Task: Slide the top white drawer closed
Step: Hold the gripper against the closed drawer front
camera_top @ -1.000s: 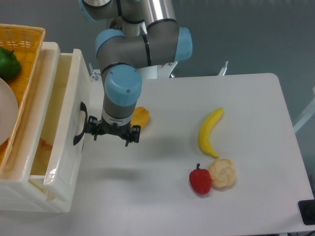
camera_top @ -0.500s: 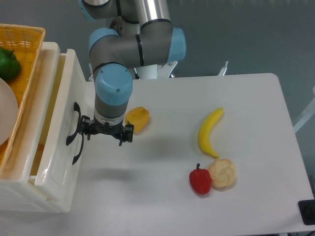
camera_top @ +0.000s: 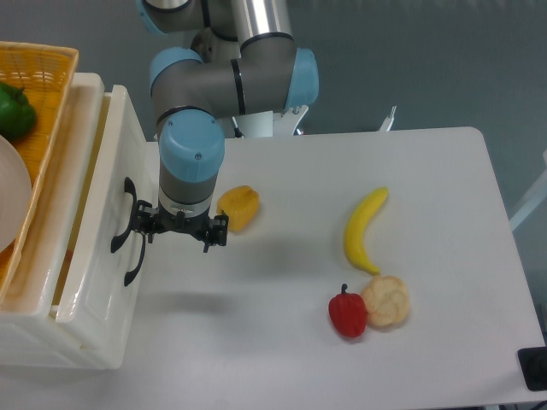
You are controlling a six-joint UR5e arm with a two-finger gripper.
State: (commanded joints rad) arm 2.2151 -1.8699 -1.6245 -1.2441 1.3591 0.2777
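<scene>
Just right of the pincer we see an orange fruit on the white tabletop. Farther right lie a banana, a red pepper and a pale bun touching it. Up to the pincer's left sits an orange wicker basket holding a green pepper.
</scene>
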